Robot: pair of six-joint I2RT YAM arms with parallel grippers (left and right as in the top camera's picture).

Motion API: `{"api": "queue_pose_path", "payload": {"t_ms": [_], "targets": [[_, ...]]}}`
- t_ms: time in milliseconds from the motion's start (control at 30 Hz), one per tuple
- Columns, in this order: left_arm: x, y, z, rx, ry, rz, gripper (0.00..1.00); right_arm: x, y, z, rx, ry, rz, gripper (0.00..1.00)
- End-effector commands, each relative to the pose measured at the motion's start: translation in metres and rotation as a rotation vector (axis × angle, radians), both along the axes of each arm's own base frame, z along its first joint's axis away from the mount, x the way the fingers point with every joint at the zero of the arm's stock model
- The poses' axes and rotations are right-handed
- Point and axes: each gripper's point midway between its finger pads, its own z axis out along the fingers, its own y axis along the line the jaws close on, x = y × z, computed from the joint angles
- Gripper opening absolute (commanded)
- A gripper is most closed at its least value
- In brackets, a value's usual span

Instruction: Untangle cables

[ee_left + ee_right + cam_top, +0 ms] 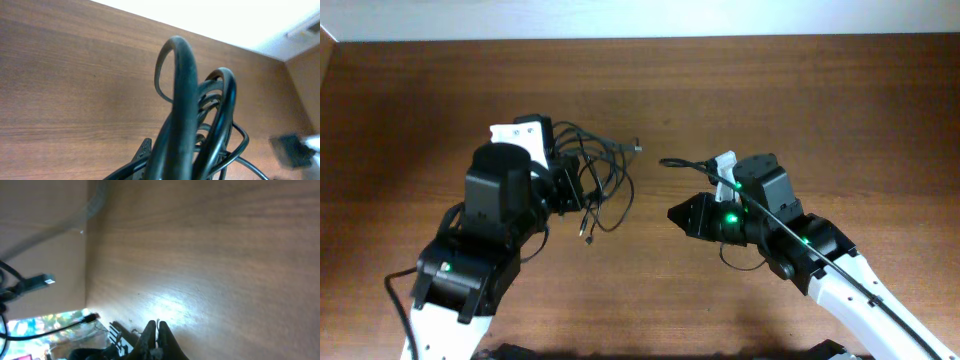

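The brown wooden desk (800,90) carries everything. Left of its middle the cables (605,170) sit as one looped knot, bunched in the closed fingers of the left gripper (578,188). The cord (685,163) beside the right arm is the arm's own cable. The right gripper (673,213) has its fingers pinched together on nothing, near the knot but clear of it. Untangling looks barely begun, with most loops left to separate.

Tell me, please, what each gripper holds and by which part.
The left gripper grips the cables by their bunched loops; the right gripper is shut on nothing visible.
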Motion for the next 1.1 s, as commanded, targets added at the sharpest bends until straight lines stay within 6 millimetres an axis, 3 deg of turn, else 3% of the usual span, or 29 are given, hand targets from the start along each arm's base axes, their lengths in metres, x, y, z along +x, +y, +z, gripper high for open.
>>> {"api": "queue_pose_path", "payload": {"t_ms": [0, 67, 100, 133, 167, 200, 233, 300, 367, 467, 500, 567, 600, 667, 800, 833, 867, 1067], "targets": [[0.008, -0.006, 0.0, -0.067, 0.031, 0.019, 0.0, -0.007, 0.01, 0.011, 0.038, -0.081, 0.116, 0.04], [-0.006, -0.032, 0.005, -0.038, -0.008, -0.209, 0.0, -0.029, 0.027, 0.031, 0.099, -0.32, 0.424, 0.04], [-0.022, -0.045, 0.013, -0.027, -0.05, -0.35, 0.0, -0.028, 0.025, 0.028, 0.06, -0.404, 0.474, 0.04], [-0.033, -0.046, 0.019, -0.019, -0.074, -0.387, 0.0, -0.015, 0.017, 0.018, -0.011, -0.37, 0.382, 0.04], [-0.041, -0.041, 0.027, -0.012, -0.103, -0.376, 0.0, 0.009, -0.01, -0.004, -0.148, -0.233, 0.12, 0.04], [-0.044, -0.034, 0.034, 0.004, -0.135, -0.346, 0.0, 0.019, -0.027, -0.016, -0.2, -0.14, -0.05, 0.04], [-0.044, -0.025, 0.038, 0.032, -0.158, -0.298, 0.0, 0.022, -0.028, -0.014, -0.189, -0.131, -0.088, 0.04], [-0.041, -0.005, 0.033, 0.089, -0.14, -0.191, 0.0, 0.025, -0.025, -0.008, -0.167, -0.152, -0.08, 0.04], [-0.04, 0.001, 0.02, 0.101, -0.082, -0.158, 0.0, 0.019, -0.019, -0.001, -0.147, -0.19, -0.017, 0.04], [-0.031, -0.002, -0.009, 0.123, 0.035, -0.164, 0.04, 0.0, -0.007, 0.038, -0.026, -0.283, 0.084, 0.04], [-0.024, -0.007, -0.021, 0.112, 0.085, -0.168, 0.05, -0.012, -0.001, 0.061, 0.05, -0.338, 0.142, 0.11], [-0.018, -0.012, -0.035, 0.095, 0.143, -0.171, 0.0, -0.019, -0.002, 0.07, 0.071, -0.357, 0.154, 0.16], [-0.017, -0.015, -0.038, 0.087, 0.155, -0.184, 0.0, -0.02, -0.002, 0.069, 0.069, -0.354, 0.154, 0.19], [-0.016, -0.017, -0.043, 0.085, 0.171, -0.192, 0.0, -0.019, -0.001, 0.062, 0.058, -0.328, 0.155, 0.34], [-0.015, -0.018, -0.042, 0.084, 0.167, -0.192, 0.0, -0.019, 0.0, 0.038, 0.021, -0.233, 0.161, 0.35], [-0.015, -0.018, -0.042, 0.084, 0.167, -0.192, 0.0, -0.019, 0.0, 0.034, 0.015, -0.215, 0.162, 0.45], [-0.015, -0.018, -0.042, 0.084, 0.167, -0.192, 0.0, -0.021, 0.001, 0.033, 0.03, -0.182, 0.157, 0.58], [-0.013, -0.017, -0.04, 0.085, 0.157, -0.189, 0.0, -0.037, 0.009, 0.038, 0.104, -0.126, 0.223, 0.77]]}}
